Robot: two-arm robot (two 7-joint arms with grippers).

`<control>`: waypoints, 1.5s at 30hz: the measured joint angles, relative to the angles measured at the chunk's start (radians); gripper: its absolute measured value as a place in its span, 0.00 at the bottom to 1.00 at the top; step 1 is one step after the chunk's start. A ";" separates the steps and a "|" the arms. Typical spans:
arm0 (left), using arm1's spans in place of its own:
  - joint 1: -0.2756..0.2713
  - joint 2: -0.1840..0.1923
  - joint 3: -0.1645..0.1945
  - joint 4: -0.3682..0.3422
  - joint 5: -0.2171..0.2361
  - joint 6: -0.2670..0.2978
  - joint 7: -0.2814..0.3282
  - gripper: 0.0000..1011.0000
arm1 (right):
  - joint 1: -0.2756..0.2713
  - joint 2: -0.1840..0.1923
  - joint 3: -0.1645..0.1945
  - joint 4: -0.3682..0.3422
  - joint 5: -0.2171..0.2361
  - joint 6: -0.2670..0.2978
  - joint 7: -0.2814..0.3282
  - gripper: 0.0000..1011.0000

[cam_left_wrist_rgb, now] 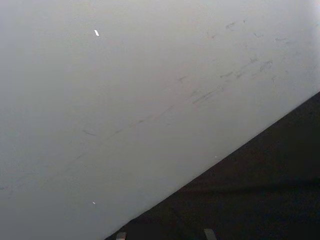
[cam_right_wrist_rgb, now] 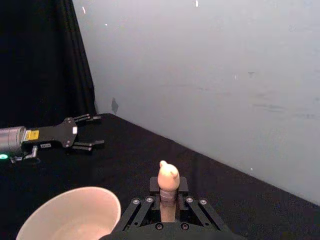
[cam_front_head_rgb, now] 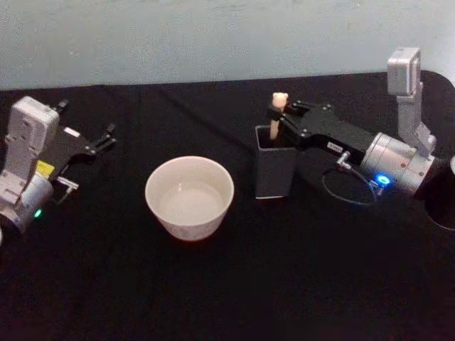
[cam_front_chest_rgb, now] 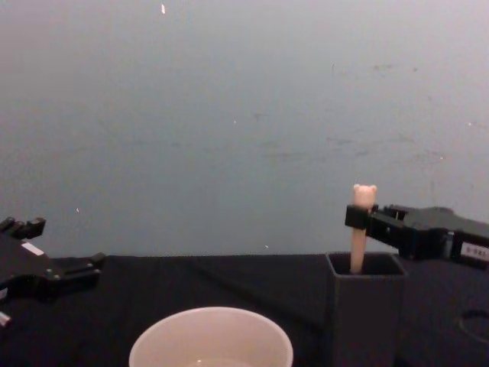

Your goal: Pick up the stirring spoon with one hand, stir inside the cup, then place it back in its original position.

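Note:
The stirring spoon (cam_front_head_rgb: pixel 277 112) stands upright in the dark grey square holder (cam_front_head_rgb: pixel 274 165), its cream handle and bear head (cam_front_chest_rgb: pixel 364 193) sticking out above the rim. My right gripper (cam_front_head_rgb: pixel 274 111) reaches in from the right and is shut on the spoon's handle just below the bear head; the right wrist view has the handle (cam_right_wrist_rgb: pixel 168 191) pinched between the fingers. Left of the holder the round cream-white cup (cam_front_head_rgb: pixel 190 196) sits on the black table. My left gripper (cam_front_head_rgb: pixel 105 139) rests open at the far left, well away from the cup.
The black tablecloth (cam_front_head_rgb: pixel 284 284) runs back to a pale wall (cam_front_chest_rgb: pixel 244 115). A cable loop (cam_front_head_rgb: pixel 348 190) hangs off my right wrist beside the holder. Open tabletop lies in front of the cup and the holder.

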 joint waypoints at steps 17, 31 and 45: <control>0.000 0.000 0.000 0.000 0.000 0.000 0.000 0.99 | 0.007 -0.010 -0.013 0.039 -0.034 0.004 0.003 0.19; 0.000 0.000 0.000 0.000 0.000 0.000 0.000 0.99 | 0.006 -0.010 -0.014 0.039 -0.038 0.002 0.001 0.19; 0.000 0.000 0.000 0.000 0.000 0.000 0.000 0.99 | 0.005 -0.009 -0.012 0.038 -0.035 0.002 0.001 0.61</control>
